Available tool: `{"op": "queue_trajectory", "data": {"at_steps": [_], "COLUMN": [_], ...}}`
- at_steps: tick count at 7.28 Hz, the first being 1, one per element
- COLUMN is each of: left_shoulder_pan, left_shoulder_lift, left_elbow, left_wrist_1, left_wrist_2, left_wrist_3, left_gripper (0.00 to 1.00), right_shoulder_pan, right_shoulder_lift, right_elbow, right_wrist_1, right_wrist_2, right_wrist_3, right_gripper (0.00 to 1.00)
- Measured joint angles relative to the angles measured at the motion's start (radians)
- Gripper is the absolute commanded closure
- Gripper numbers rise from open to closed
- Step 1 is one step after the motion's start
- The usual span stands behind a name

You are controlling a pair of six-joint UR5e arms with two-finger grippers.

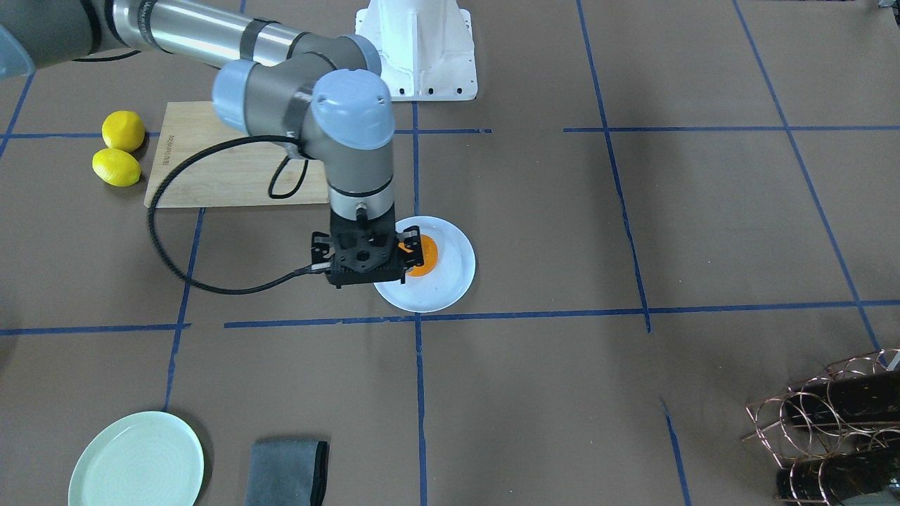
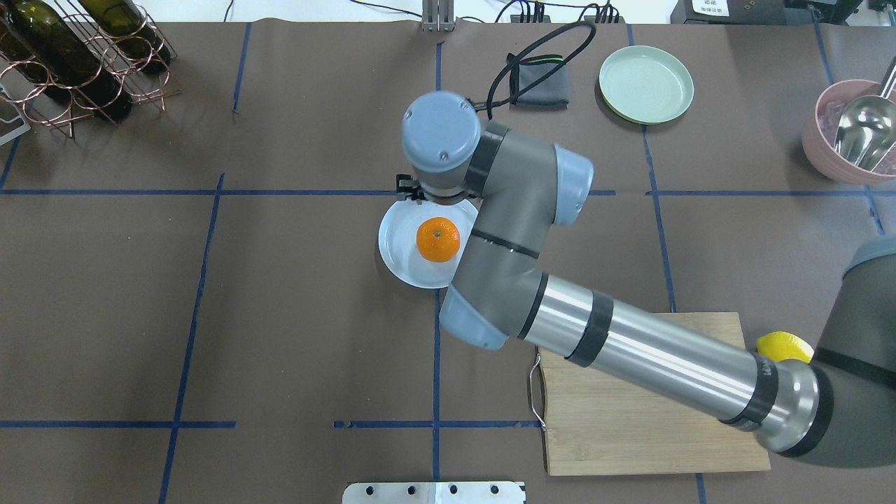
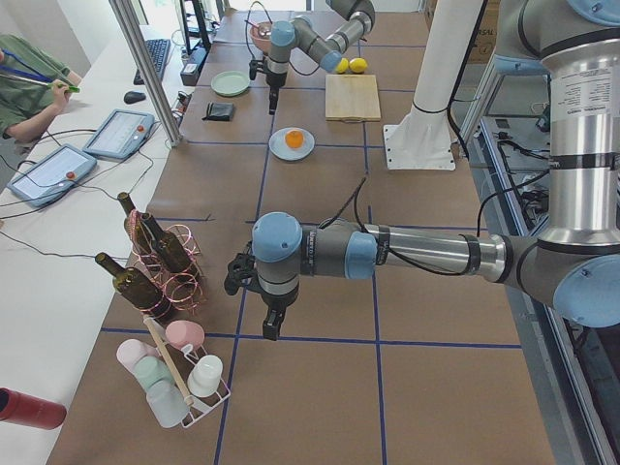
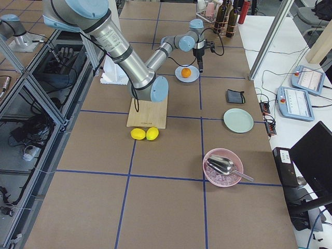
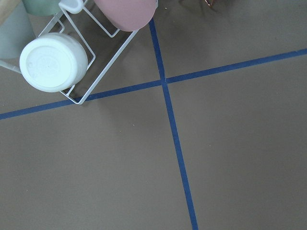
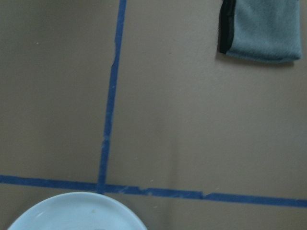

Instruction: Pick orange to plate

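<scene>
The orange (image 2: pixel 438 239) rests on the pale bluish-white plate (image 2: pixel 395 241) at mid-table, with nothing touching it. My right gripper (image 1: pixel 365 263) hangs fingers-down above the plate's rim on the side away from the robot, beside the orange (image 1: pixel 427 253) and clear of it. I cannot tell whether it is open or shut. The right wrist view catches only the plate's edge (image 6: pixel 76 213) and a folded grey cloth. My left gripper (image 3: pixel 270 327) hovers over bare table far off, near the cup rack; its state cannot be judged.
Two lemons (image 1: pixel 119 147) lie beside a wooden cutting board (image 1: pixel 232 169). A mint-green plate (image 1: pixel 137 460) and a folded grey cloth (image 1: pixel 288 471) sit at the operators' edge. There is a wine-bottle rack (image 1: pixel 830 422), a pink bowl with a scoop (image 2: pixel 857 133) and a cup rack (image 5: pixel 53 62).
</scene>
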Motion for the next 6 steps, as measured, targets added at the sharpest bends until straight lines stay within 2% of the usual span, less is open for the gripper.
{"op": "queue_trajectory", "data": {"at_steps": [3,5,6], "left_shoulder_pan": [-0.001,-0.001,-0.001], "left_shoulder_lift": [0.002,0.003,0.004], "left_elbow": [-0.007,-0.008,-0.008], "left_wrist_1": [0.007,0.008,0.008], "left_wrist_2": [-0.007,-0.008,-0.008], "left_wrist_3": [-0.016,-0.077,-0.098], "left_gripper": [0.00,0.00,0.00], "right_shoulder_pan": [0.337,0.541,0.626], "right_shoulder_lift": [-0.287,-0.451,-0.551], "right_elbow": [0.132,0.148,0.147], "right_wrist_1": [-0.014,-0.013,0.005], "right_wrist_2": [0.192,0.276,0.289], "right_wrist_3": [-0.569,-0.924,-1.046], "right_gripper": [0.00,0.00,0.00]}}
